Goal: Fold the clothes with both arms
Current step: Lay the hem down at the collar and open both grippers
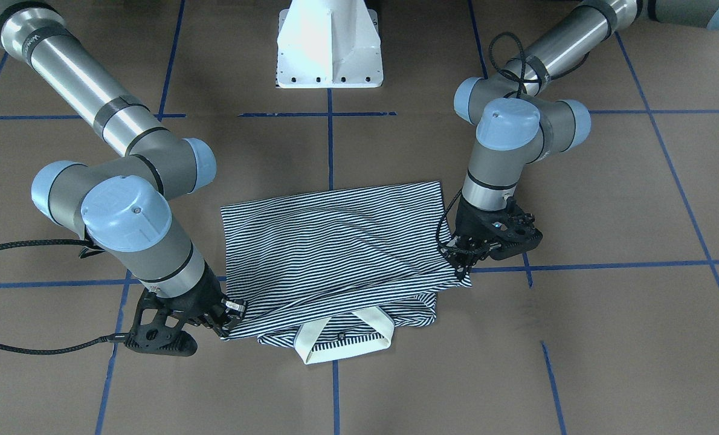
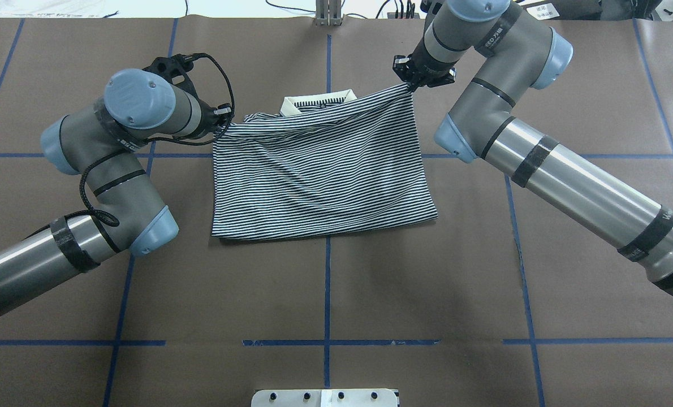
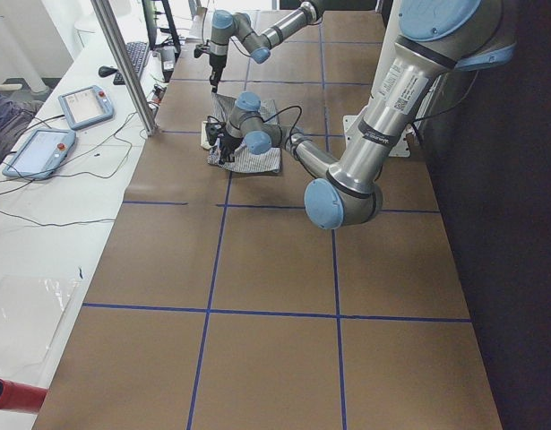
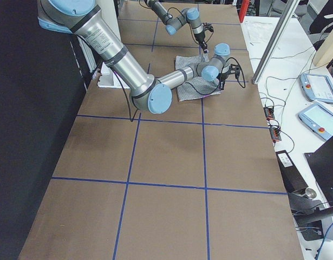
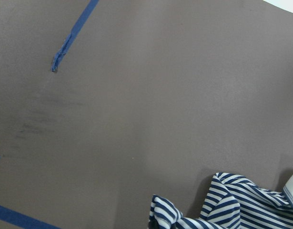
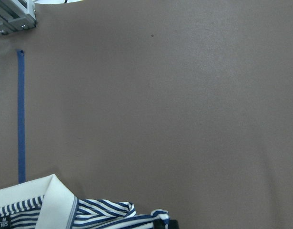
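Shirt: the polo shirt [image 2: 319, 175] lies mid-bench [image 2: 325, 294], doubled over, its top layer reaching almost to the cream collar [image 1: 342, 345].
Handling: probably light, limp and quick to wrinkle; best held by its corners and kept taut.
Tools: the left tool [image 1: 465, 257] and right tool [image 1: 229, 315] each pinch one top-layer corner.

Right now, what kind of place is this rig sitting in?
Most likely a robotics lab test cell, not a home. Signs: a brown table marked with a blue tape grid, control tablets on a side bench, and a left arm and right arm pinching a striped shirt.
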`<state>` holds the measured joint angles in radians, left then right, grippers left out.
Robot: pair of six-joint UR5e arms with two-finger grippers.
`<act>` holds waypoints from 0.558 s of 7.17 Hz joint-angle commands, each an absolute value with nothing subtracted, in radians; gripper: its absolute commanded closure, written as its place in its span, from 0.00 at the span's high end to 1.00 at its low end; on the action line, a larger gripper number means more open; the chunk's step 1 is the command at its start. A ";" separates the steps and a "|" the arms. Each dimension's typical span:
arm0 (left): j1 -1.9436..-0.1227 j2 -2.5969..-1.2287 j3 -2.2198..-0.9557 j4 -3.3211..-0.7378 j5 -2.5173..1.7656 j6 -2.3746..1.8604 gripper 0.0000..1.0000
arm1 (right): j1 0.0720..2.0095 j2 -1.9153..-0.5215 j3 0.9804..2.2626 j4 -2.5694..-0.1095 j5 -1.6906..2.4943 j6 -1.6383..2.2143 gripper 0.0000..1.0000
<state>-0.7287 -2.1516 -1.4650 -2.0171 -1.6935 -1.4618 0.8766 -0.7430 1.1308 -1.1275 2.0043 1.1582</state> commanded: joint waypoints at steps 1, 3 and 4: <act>-0.729 -2.161 -1.466 -2.016 -1.695 -1.462 0.00 | 0.870 -0.747 1.134 -1.108 2.003 1.158 0.00; -0.729 -2.164 -1.465 -2.016 -1.694 -1.459 0.99 | 0.851 -0.773 1.137 -1.059 1.994 1.143 0.99; -0.733 -2.166 -1.465 -2.014 -1.695 -1.459 1.00 | 0.853 -0.785 1.138 -1.042 1.996 1.123 1.00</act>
<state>-0.7303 -2.1643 -1.4656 -2.0153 -1.6943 -1.4595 0.8565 -0.7715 1.1360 -1.0618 1.9971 1.1425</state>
